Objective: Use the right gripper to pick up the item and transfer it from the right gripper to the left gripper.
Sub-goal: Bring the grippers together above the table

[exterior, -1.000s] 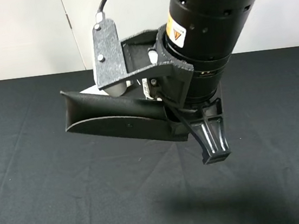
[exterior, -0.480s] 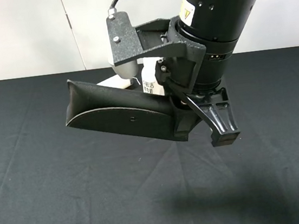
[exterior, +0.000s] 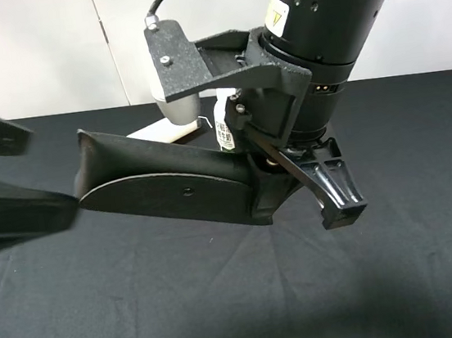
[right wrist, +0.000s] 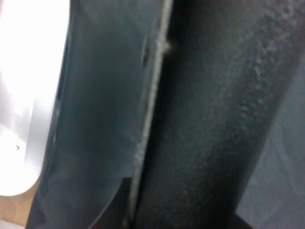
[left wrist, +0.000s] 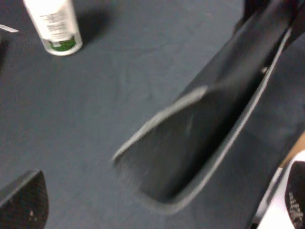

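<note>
I'm holding the item (exterior: 171,194) mid-frame above the table (exterior: 227,309), right gripper (exterior: 275,181) clamping one end so the free end is sticking out toward the left gripper (exterior: 41,171), jaws gaping wide at the left edge

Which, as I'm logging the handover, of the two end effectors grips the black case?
The right end effector, on the all-black arm, is shut on the case; the left end effector stands open, empty.

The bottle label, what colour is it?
The label is green, on a white bottle; left wrist view shows it best.
</note>
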`<state>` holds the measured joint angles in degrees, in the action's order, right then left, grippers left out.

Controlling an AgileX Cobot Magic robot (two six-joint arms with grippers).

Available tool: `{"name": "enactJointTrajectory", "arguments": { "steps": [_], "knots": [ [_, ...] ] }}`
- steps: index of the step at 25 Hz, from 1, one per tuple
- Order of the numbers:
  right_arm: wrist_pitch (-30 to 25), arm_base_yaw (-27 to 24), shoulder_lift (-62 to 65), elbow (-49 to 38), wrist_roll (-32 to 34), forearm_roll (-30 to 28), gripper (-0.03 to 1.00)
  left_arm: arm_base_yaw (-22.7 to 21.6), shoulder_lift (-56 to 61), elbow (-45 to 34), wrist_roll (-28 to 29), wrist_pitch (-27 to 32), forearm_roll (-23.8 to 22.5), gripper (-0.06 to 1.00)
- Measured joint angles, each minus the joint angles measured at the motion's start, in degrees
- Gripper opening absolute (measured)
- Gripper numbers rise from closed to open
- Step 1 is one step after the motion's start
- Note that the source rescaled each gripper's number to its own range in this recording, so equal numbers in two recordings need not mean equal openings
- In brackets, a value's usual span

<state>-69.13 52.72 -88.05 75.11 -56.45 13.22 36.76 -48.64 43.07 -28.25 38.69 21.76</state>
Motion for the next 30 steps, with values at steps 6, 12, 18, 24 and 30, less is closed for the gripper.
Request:
{"name": "enactJointTrajectory", "arguments": {
  "steps": [6, 12, 18, 24, 30],
  "knots": [
    [1.27, 0.0, 0.0, 0.0, -1.07, 1.09, 0.01, 3.19, -6.96, 0.0, -5.68, -5.39, 7.37, 1.0],
    [2.51, -0.11, 0.0, 0.0, -1.64, 2.37, 0.01, 3.19, -11.89, 0.0, -13.85, -7.49, 15.5, 0.87],
    [1.96, -0.27, 0.0, 0.0, -3.17, 1.06, 0.01, 3.38, -12.32, 0.0, -17.81, -6.36, 15.77, 0.29],
    [2.04, -0.27, 0.0, -0.05, -3.4, 0.87, 0.01, 3.34, -12.32, 0.0, -19.67, -6.3, 16.02, 0.27],
    [3.78, -0.27, 0.0, 0.0, 1.5, 4.27, 0.81, 3.6, -12.32, 0.0, -19.69, -6.13, 16.77, 0.04]
  ]
}}
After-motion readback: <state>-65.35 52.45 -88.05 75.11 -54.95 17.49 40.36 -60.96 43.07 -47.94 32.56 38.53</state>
